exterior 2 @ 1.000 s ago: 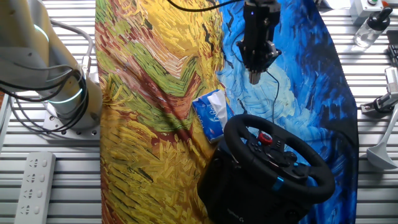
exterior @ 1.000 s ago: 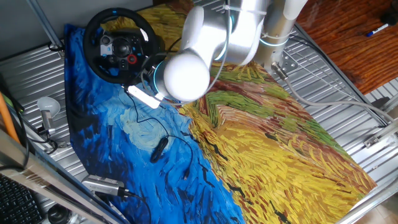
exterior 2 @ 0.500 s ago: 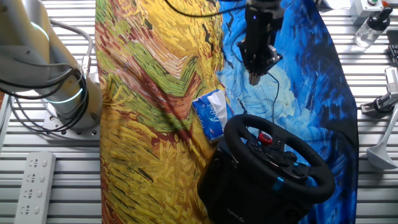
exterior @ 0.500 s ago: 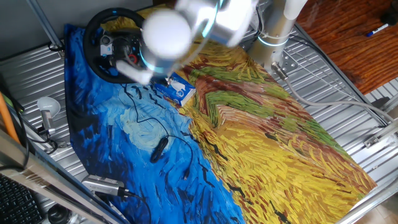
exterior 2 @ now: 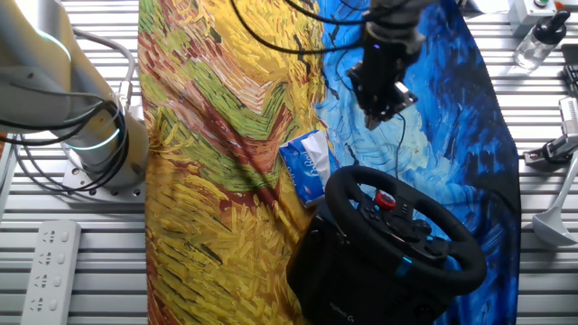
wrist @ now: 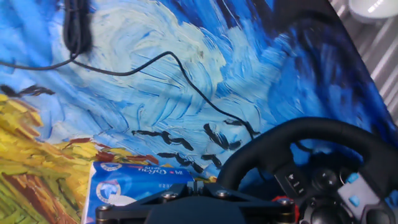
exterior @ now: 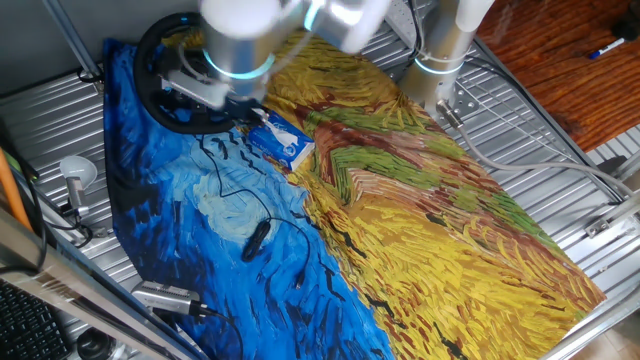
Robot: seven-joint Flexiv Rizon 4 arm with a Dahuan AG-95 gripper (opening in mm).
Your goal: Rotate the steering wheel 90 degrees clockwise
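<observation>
The steering wheel [exterior 2: 402,226] is black with a thick rim, hub buttons and a red knob, and stands on a black base at the blue end of the painted cloth. In one fixed view my arm covers most of it, and only its left and lower rim [exterior: 145,70] and part of the hub show. My gripper [exterior 2: 372,119] hangs over the blue cloth just beyond the wheel's far rim, apart from it, slightly tilted. In the hand view the fingertips [wrist: 198,185] sit together with nothing between them, and the wheel [wrist: 298,134] lies lower right.
A small blue-white box [exterior 2: 305,162] lies beside the wheel's base, below the gripper in the hand view [wrist: 130,186]. A thin black cable [wrist: 186,81] with an inline piece [exterior: 255,237] runs over the cloth. Metal tools [exterior: 75,180] lie on the slatted table edge.
My arm has moved slightly further over the wheel and now covers most of it in one fixed view. The gripper has shifted slightly nearer the rim and tilted.
</observation>
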